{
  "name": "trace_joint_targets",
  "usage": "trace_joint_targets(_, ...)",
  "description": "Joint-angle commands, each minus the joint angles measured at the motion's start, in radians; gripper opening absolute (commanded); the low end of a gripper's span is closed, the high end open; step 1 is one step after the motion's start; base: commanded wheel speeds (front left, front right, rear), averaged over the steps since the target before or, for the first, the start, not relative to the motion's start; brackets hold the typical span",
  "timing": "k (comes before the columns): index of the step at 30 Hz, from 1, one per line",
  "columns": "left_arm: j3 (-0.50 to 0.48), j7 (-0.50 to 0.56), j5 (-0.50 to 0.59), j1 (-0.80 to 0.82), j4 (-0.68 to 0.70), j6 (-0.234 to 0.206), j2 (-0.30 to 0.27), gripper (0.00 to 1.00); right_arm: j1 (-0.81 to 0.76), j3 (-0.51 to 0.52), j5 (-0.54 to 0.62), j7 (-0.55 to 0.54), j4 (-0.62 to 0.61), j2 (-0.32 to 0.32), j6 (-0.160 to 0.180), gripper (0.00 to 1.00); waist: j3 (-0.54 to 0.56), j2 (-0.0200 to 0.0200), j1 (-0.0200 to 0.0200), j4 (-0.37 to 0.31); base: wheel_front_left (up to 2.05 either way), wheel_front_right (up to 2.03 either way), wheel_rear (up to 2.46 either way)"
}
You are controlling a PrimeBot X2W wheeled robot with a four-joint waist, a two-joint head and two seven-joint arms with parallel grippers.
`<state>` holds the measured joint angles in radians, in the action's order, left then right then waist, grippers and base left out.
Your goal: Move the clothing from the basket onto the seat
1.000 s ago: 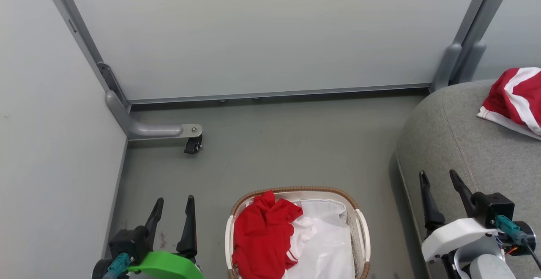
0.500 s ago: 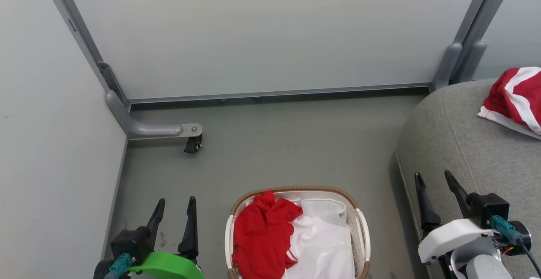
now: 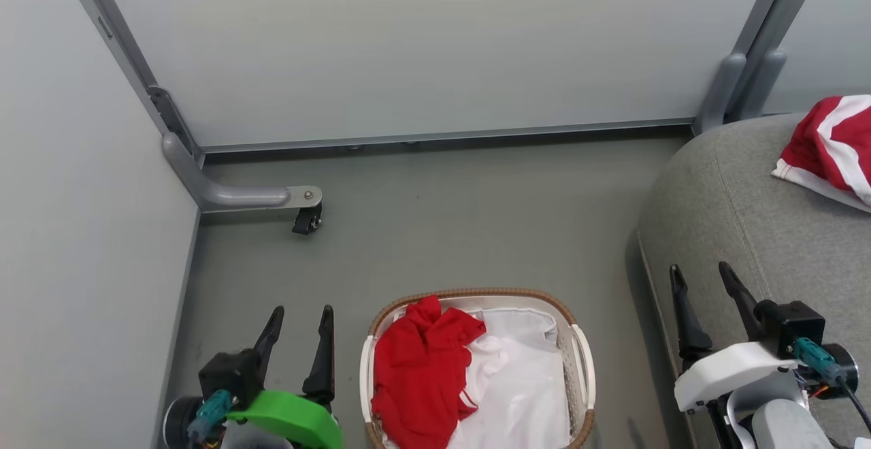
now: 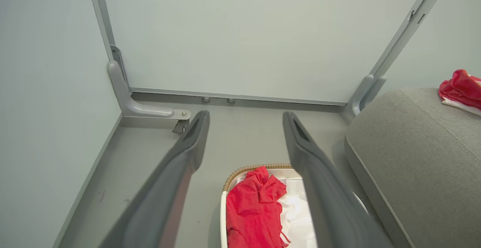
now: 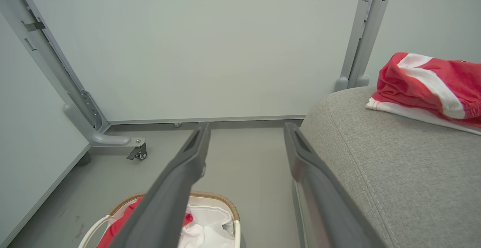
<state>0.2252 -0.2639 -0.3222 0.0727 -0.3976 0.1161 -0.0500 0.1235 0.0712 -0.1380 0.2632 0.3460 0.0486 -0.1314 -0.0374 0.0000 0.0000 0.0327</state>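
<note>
- One red-and-white striped sports garment (image 3: 827, 146) already lies on the large grey woven-fabric sofa (image 3: 735, 231). It sits at the far right of the seat and is cut off by the head view's edge.
- One crumpled red garment with white trim (image 3: 418, 374) is in the oval cream plastic laundry basket with a brown woven rim (image 3: 476, 294). It lies against the left wall, on a glossy white liner sheet (image 3: 531, 394).
- The basket stands on the grey floor (image 3: 442, 231), near the sofa's rounded end.
- We judge the task about half done, with at least this one piece left to lift out. We cannot tell whether more cloth lies beneath the heap.
- The basket garment's long axis runs from the far rim to the near rim, with its narrower bunched end at the far rim. No collar or waistband is distinguishable, so its facing is undetermined.
- The sofa garment is bunched, its white hem turned toward the sofa's rounded end. Its full length is out of frame.
- The left gripper (image 3: 303, 309) hangs over the floor left of the basket, fingers spread wide and empty.
- The right gripper (image 3: 699, 267) is over the sofa's near edge, likewise wide and empty. Neither gripper touches cloth.
</note>
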Motion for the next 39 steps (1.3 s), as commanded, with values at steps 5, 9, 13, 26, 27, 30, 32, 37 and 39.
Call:
trace_joint_targets(5,0.023,-0.001,-0.008,0.111,-0.051,0.007,-0.001,1.00,0.051,-0.005,0.014,0.002,-0.020,0.004,0.001,1.00,-0.096,0.0000,0.0000,-0.018,0.00,0.00,0.00)
trace_joint_targets(9,0.062,-0.001,-0.020,0.205,-0.110,0.010,-0.001,1.00,0.095,-0.005,0.027,0.002,-0.032,0.003,0.001,1.00,-0.178,0.0000,0.0000,-0.039,0.00,0.00,0.00)
trace_joint_targets(13,0.123,-0.001,-0.063,0.300,-0.188,0.014,-0.002,1.00,0.146,0.001,0.035,0.002,-0.049,0.003,0.001,1.00,-0.267,0.0000,0.0000,-0.067,0.00,0.00,0.00)
trace_joint_targets(26,0.316,0.022,-0.111,0.577,-0.543,0.015,-0.003,1.00,0.290,-0.034,0.005,0.002,-0.101,0.003,0.001,1.00,-0.542,0.0000,0.0000,-0.175,0.00,0.00,0.00)
trace_joint_targets(27,0.329,0.028,-0.116,0.594,-0.571,0.015,-0.003,1.00,0.301,-0.041,0.001,0.002,-0.104,0.003,0.001,1.00,-0.564,0.0000,0.0000,-0.186,0.00,0.00,0.00)
trace_joint_targets(30,0.369,0.047,-0.116,0.639,-0.634,0.015,-0.004,1.00,0.331,-0.061,-0.010,0.002,-0.115,0.003,0.001,1.00,-0.622,0.0000,0.0000,-0.215,0.00,0.00,0.00)
trace_joint_targets(32,0.405,0.061,-0.105,0.661,-0.666,0.013,-0.004,1.00,0.346,-0.069,-0.017,0.002,-0.122,0.003,0.001,1.00,-0.652,0.0000,0.0000,-0.231,0.00,0.00,0.00)
trace_joint_targets(37,0.474,0.108,-0.112,0.692,-0.715,0.011,-0.004,1.00,0.375,-0.090,-0.035,0.002,-0.138,0.003,0.001,1.00,-0.720,0.0000,0.0000,-0.260,0.00,0.00,0.00)
trace_joint_targets(39,0.490,0.120,-0.115,0.705,-0.734,0.003,-0.004,1.00,0.387,-0.102,-0.042,0.002,-0.146,0.003,0.001,1.00,-0.748,0.0000,0.0000,-0.271,0.00,0.00,0.00)
